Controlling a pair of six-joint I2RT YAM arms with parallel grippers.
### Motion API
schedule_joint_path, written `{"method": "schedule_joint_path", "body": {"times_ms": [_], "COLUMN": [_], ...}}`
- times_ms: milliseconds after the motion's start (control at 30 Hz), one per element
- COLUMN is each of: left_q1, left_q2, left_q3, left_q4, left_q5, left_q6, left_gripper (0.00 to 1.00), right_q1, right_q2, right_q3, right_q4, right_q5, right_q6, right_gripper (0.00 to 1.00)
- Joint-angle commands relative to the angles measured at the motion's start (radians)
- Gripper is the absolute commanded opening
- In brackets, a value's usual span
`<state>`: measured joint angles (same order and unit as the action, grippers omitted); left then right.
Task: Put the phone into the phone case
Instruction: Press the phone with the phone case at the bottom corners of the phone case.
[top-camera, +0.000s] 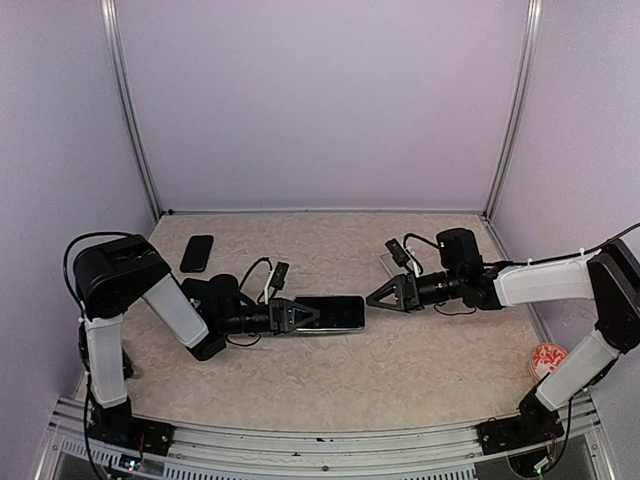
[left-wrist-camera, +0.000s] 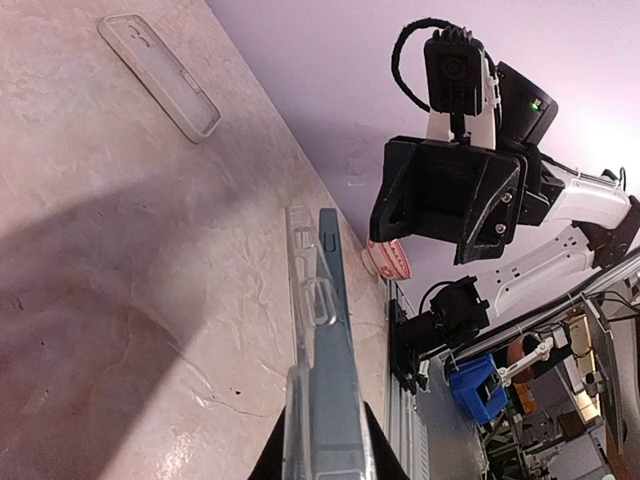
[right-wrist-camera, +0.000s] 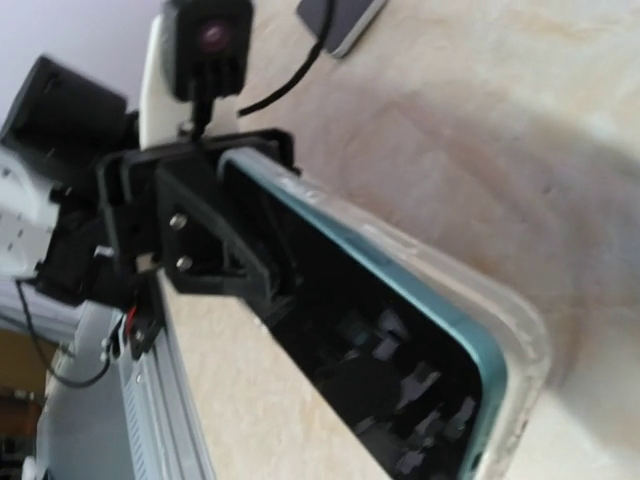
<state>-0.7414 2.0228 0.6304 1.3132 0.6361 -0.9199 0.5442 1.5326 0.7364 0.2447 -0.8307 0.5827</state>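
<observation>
Left gripper (top-camera: 305, 314): clamped on the phone (top-camera: 340, 312), mid-table (top-camera: 420, 380).
Phone case (right-wrist-camera: 525, 330): clear shell against the phone's back, not around its free end.
Right gripper (top-camera: 372, 297): empty, just off that end; jaws about half open.

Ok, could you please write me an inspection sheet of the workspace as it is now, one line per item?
Surface: beige marbled table top; no spill seen.
Job's things: phone held by one end, with a clear phone case against its back; it is not fully seated.
Clutter: second black phone at the far left; spare clear case flat on the table; red-and-white round thing at the right edge.
Grippers: left pincer shut on the phone; right pincer holds nothing and points at the phone's free end; it is about half open.
Cables: black cables loop at each wrist camera; none cross the phone.
Surroundings: lilac walls, metal frame posts.
</observation>
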Motion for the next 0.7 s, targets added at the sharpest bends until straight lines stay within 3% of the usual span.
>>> {"method": "schedule_joint_path", "body": {"times_ms": [0, 667], "left_q1": [0.01, 0.01], "left_q2": [-0.043, -0.052], "left_q3": [-0.01, -0.01], "left_q4": [0.129, 0.327], "left_q5": [0.078, 0.264], "left_q6": [0.009, -0.016], "left_gripper": [0.1, 0.1], "right_q1": [-0.01, -0.01], "right_q2": [-0.029, -0.044], "right_q3": [-0.012, -0.058], "right_q4": [-0.044, 0.026], "right_q5": [-0.089, -0.232], "right_q6": [-0.082, -0.114], "right_gripper": [0.46, 0.52]}}
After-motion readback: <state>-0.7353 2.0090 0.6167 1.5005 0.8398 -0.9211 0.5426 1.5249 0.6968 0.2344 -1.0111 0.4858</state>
